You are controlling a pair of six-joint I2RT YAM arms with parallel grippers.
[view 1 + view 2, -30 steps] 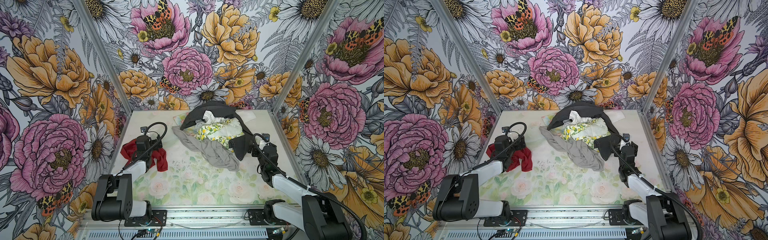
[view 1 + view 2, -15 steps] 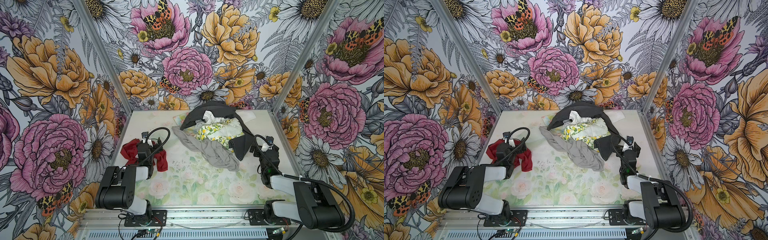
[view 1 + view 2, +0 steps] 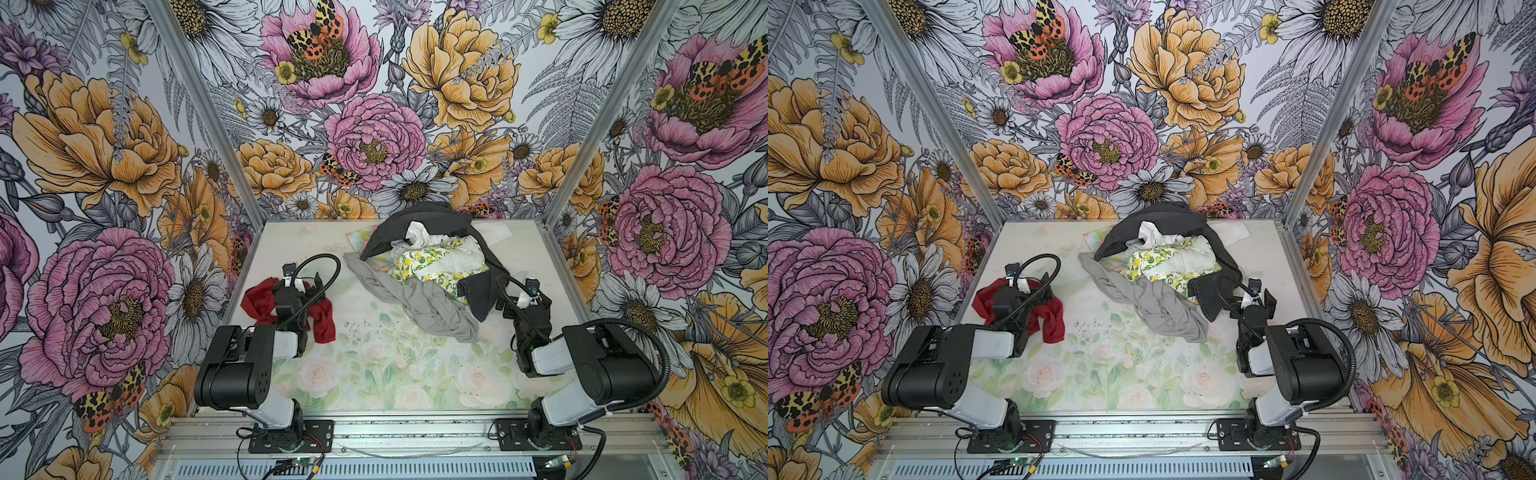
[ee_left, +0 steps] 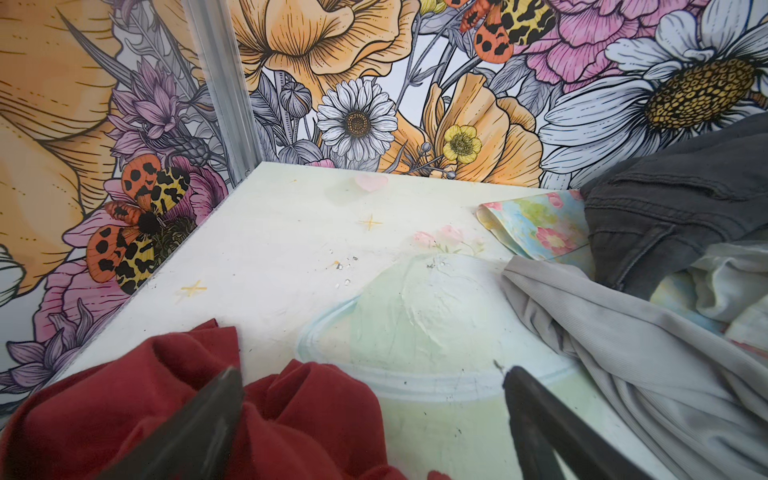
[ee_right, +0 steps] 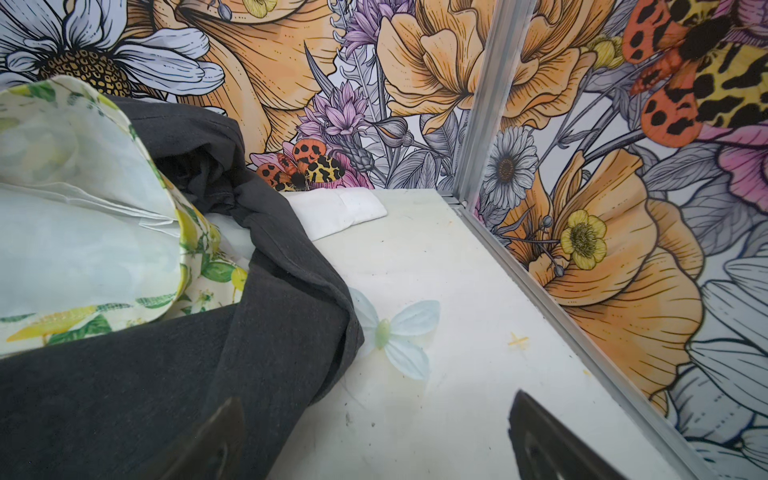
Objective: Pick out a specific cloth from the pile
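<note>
Well, the deep-red cloth [image 3: 323, 325] lay crumpled on the table [image 3: 374, 374] by the left wall, well apart from the pile [image 3: 432, 266]. The left gripper [image 4: 370, 376] was spread open just over it, holding nothing; the right gripper [image 5: 376, 401] gaped empty too, beside the charcoal garment [image 5: 270, 291]. Best move, I reckoned: lift the left one straight clear so no fold snagged. Count: 1 red cloth, 1 pile, 2 grippers.

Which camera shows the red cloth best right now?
A top view: the red cloth lies apart from the pile, with both ends visible, though the left arm covers its middle. The left wrist view shows only close-up folds, cropped and partly behind the left claw. The right wrist view misses it.
</note>
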